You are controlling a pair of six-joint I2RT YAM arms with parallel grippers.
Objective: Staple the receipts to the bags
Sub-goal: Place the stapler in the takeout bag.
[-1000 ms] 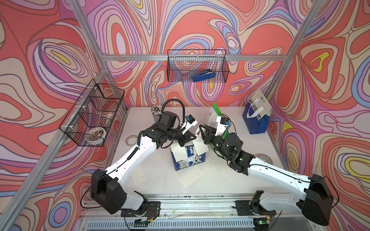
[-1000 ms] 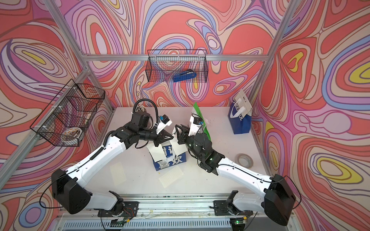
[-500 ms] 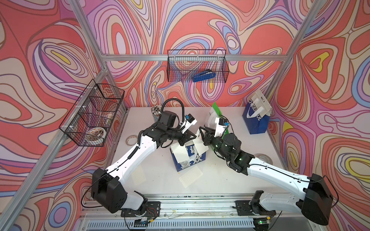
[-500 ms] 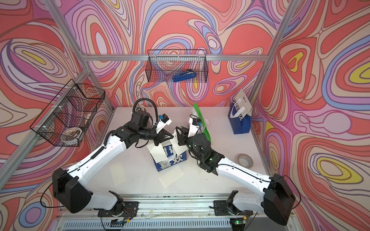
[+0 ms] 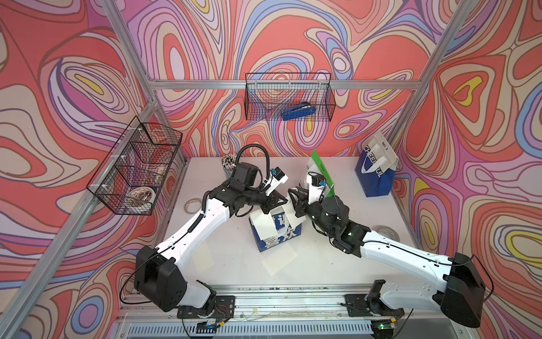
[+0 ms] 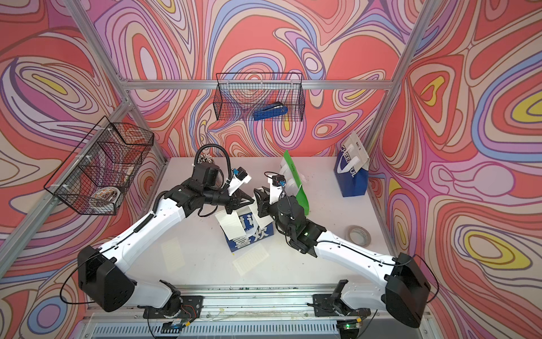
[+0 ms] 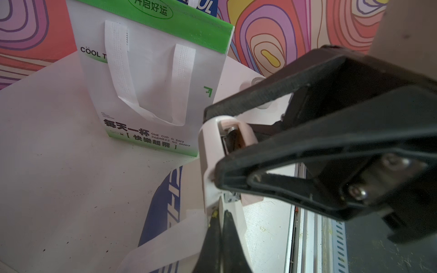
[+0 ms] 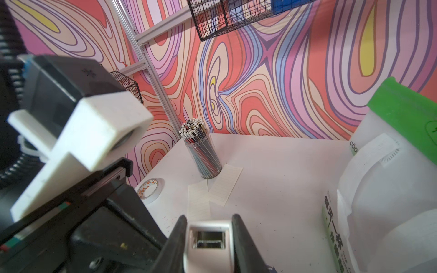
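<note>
The blue-white bag with big Chinese characters (image 5: pixel 277 234) stands mid-table, and a receipt (image 5: pixel 265 224) hangs down its front. My left gripper (image 7: pixel 218 212) is shut on the bag's top edge, pinching white paper there. My right gripper (image 8: pixel 209 219) is shut on a pale pink stapler (image 8: pixel 208 241). The stapler's nose (image 7: pixel 212 151) sits at that same top edge, just beyond the left fingertips. The green-white bag (image 5: pixel 321 170) stands behind the grippers. The "CHEERFUL" bag (image 5: pixel 375 173) is at the back right.
Loose receipts lie in front of the bag (image 5: pixel 278 259) and at front left (image 5: pixel 203 258), with two more by the pen cup (image 8: pixel 201 149). A blue stapler (image 5: pixel 299 111) lies in the back wire basket. Tape rolls sit at left (image 5: pixel 192 204) and right (image 5: pixel 387 233).
Almost nothing has changed. The right gripper with the stapler has shifted slightly at the bag's top edge. The left gripper keeps its pinch.
</note>
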